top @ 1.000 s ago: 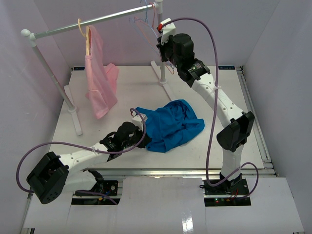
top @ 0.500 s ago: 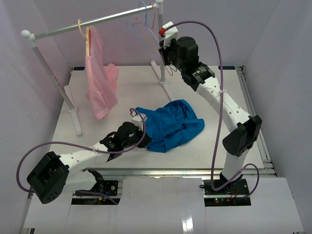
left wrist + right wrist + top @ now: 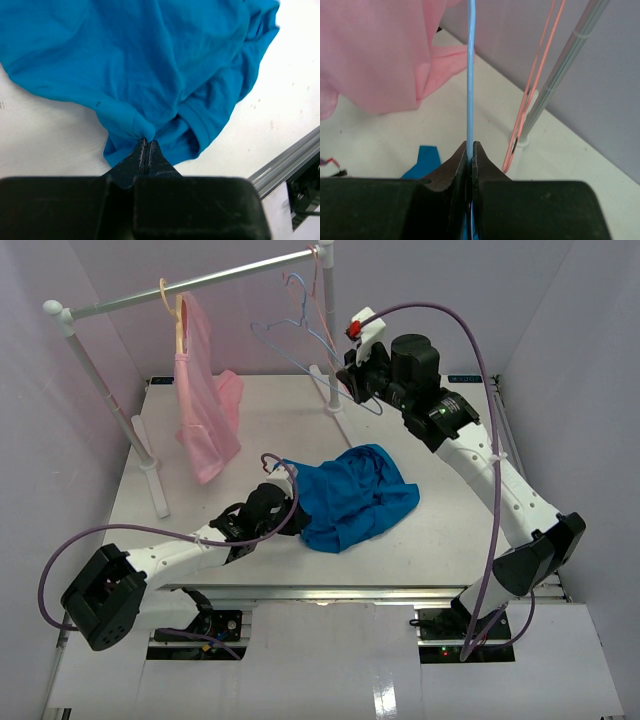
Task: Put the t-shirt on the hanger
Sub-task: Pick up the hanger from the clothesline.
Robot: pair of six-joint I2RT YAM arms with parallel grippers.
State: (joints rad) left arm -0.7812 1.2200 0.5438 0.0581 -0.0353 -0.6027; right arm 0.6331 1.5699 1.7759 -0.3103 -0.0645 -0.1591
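We hold both things tight
Our right hand (image 3: 470,146) pinches the hanger (image 3: 470,75) wire. Our left hand (image 3: 146,144) pinches the t-shirt (image 3: 150,60) hem just ahead, on the bench (image 3: 45,145). We should lower the hanger slowly toward the neck hole.

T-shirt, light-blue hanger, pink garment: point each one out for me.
t-shirt (image 3: 350,495), top external view, middle of the crumpled cloth.
hanger (image 3: 470,75), right wrist view, midway along its straight wire.
pink garment (image 3: 205,425), top external view, hanging front panel.

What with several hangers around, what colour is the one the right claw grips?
The hanger is light blue, clearest in the right wrist view.
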